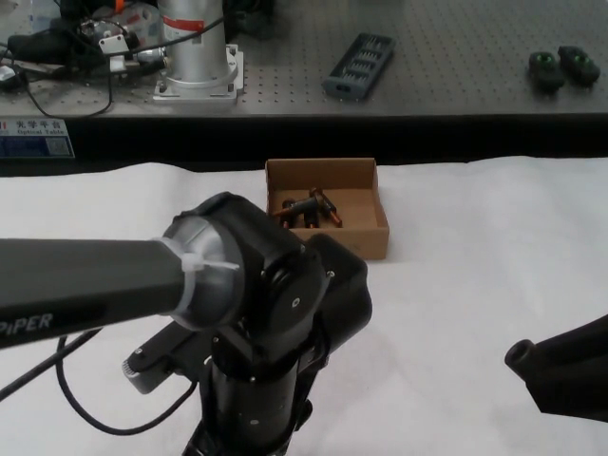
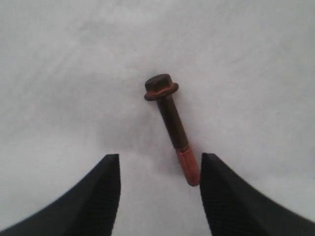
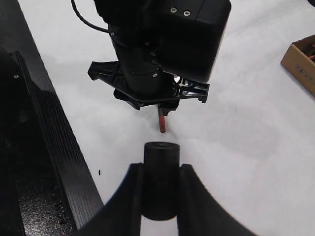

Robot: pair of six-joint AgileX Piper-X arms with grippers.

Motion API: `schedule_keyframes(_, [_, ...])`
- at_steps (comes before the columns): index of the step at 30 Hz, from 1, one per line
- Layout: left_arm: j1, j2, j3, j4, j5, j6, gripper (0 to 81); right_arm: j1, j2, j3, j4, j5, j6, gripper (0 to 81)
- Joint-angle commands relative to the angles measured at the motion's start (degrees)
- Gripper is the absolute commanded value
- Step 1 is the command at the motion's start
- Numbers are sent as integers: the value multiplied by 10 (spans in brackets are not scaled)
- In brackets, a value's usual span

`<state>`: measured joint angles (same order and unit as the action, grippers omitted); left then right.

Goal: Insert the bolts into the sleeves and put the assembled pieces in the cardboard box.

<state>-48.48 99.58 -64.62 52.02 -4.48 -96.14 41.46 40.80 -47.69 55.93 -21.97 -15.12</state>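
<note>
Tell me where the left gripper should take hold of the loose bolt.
Probably across the plain shank, from straight above: the bolt lies flat on the cloth, shank slimmer than the flanged head, and the open left gripper flanks its red-tipped end.

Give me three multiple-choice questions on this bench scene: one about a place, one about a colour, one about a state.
1. Where is the loose bolt?
A) in a person's hand
B) on the white cloth at the open left claw
C) on a shelf

2. What colour is the bolt's threaded tip?
A) red
B) blue
C) green

3. What is the right claw doing?
A) hanging open, empty
B) shut on a black sleeve
C) shut on a screwdriver

Answers:
1 B, it lies on the cloth at that claw.
2 A, the tip shows red.
3 B, the claw grips the sleeve.
</note>
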Motion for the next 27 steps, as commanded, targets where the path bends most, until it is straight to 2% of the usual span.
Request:
schedule_keyframes(1, [2,10,2,-5,-4,-13,365,0,-4,-2,3,-11,1,19])
schedule_keyframes(9, [10,38,2,-21,-4,-15,365,0,-4,-2,3,-17,1,19])
schedule_keyframes(24, [60,58,2,-62,7,-23,365,0,-4,-2,4,-22,-1,19])
schedule_keyframes(27, [60,58,2,-62,9,-40,335,0,-4,-2,4,-22,-1,19])
